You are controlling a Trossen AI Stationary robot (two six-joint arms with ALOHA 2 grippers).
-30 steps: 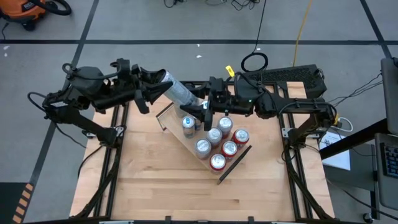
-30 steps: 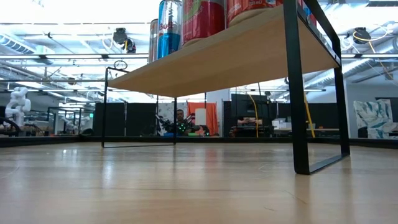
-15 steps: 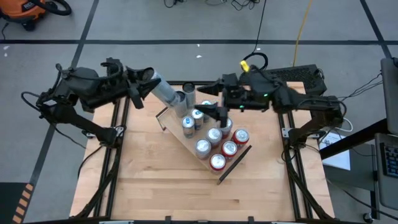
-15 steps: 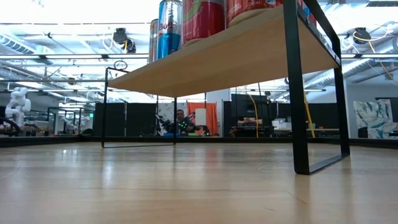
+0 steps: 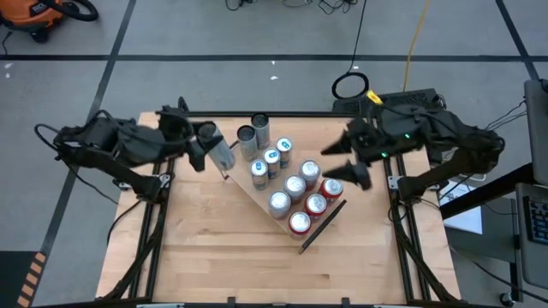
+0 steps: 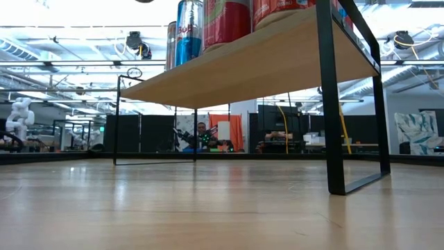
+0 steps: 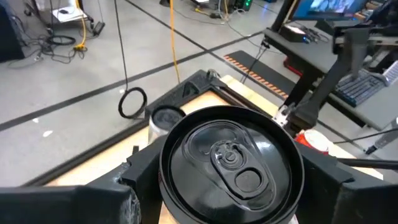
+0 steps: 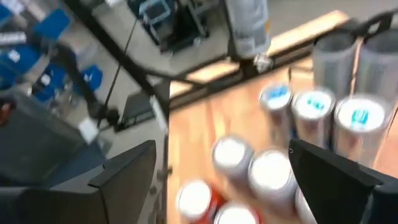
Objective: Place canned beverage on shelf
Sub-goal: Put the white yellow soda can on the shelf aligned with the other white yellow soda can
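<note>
The shelf [image 5: 254,195], a light-wood board with black end rails, stands slantwise on the table and carries several cans [image 5: 295,186]: red, silver, blue-topped and two tall grey ones [image 5: 253,133]. The low view shows the shelf's underside [image 6: 243,66] and the cans [image 6: 189,31] on top. My left gripper [image 5: 205,145] is just off the shelf's left end, shut on a silver can [image 5: 221,152]. My right gripper [image 5: 341,162] is open and empty, above the table to the right of the shelf; its wrist view looks over the cans [image 8: 314,109]. My left gripper pinches the silver can between its two fingers [image 7: 144,169], which lie on opposite sides of the can's wall [image 7: 171,186] just below the top rim. It comes from the table's left side. The can is lifted clear and tilted, its top [image 7: 231,155] toward the wrist.
The wooden tabletop has bare room near the front edge [image 5: 257,265]. Black frame rails run along the table's left side [image 5: 158,214] and right side [image 5: 396,214]. A black cable loop [image 5: 349,84] lies on the floor beyond the far edge.
My left gripper has come down near the shelf's far left end with the silver can, which now stands more upright. My right gripper has left the cans at the shelf's far end and gone toward the table's right edge, uncovering them.
</note>
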